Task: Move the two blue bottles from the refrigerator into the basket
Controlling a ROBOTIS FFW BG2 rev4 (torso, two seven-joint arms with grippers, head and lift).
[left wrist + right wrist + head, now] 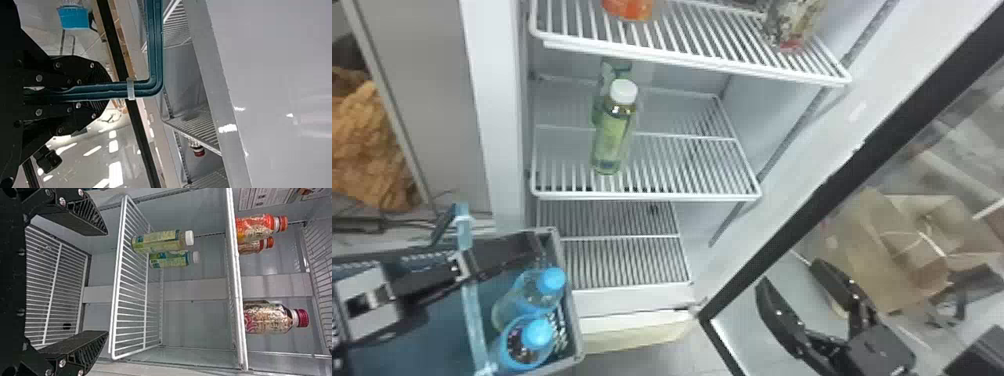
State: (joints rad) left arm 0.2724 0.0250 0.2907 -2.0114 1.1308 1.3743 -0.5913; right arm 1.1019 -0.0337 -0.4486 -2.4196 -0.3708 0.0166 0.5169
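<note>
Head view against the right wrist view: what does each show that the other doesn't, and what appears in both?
Head view: the basket with two blue-capped bottles standing in it, and the dark-framed glass door swung open.

Right wrist view: the red caps of two orange-red bottles and the magenta cap of another bottle.

Both: the green-labelled bottles on a wire shelf, and the right end effector with its fingers apart and nothing between them.
</note>
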